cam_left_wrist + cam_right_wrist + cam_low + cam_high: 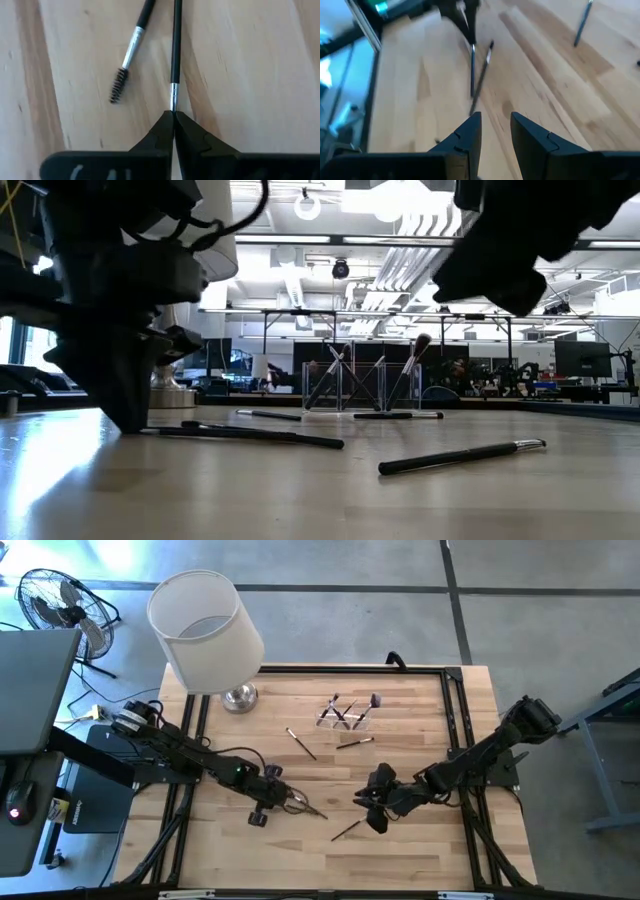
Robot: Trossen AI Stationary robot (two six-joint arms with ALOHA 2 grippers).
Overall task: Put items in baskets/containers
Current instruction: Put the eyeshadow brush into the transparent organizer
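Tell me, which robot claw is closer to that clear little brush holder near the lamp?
Right, I'd judge, narrowly. The right gripper sits almost straight in front of the clear holder; the left gripper, shut on a brush, lies farther off toward the left.

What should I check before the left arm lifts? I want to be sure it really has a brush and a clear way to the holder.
1. Left gripper shut on the thin brush at its silver ferrule: ok.
2. Only one brush in the grip; the spoolie brush lies beside it, apart from the fingers: ok.
3. Brush lifted off the table: not ok, it lies flat.
4. Clear holder upright, with brushes already standing in it: ok.
5. Right gripper open, empty, hovering near the front brush: ok.
6. Room left in the holder's compartments: cannot tell.
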